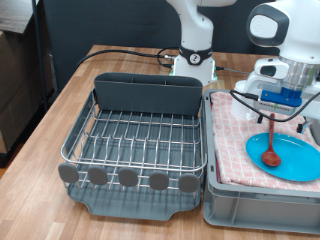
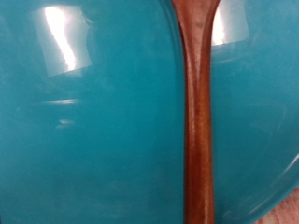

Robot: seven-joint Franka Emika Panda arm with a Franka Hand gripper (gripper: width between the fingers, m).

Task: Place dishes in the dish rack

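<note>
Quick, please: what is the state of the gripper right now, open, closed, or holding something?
Gripper: jaws open, holding nothing; the reddish-brown wooden spoon is lying on the round light-blue plate.

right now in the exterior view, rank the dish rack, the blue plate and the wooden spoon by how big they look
1. dish rack, by far the largest, filling the view's left and centre.
2. blue plate, on the pink checked cloth; partly cut off at the right edge.
3. wooden spoon, smallest, lying on the plate, handle beneath the gripper.
</note>
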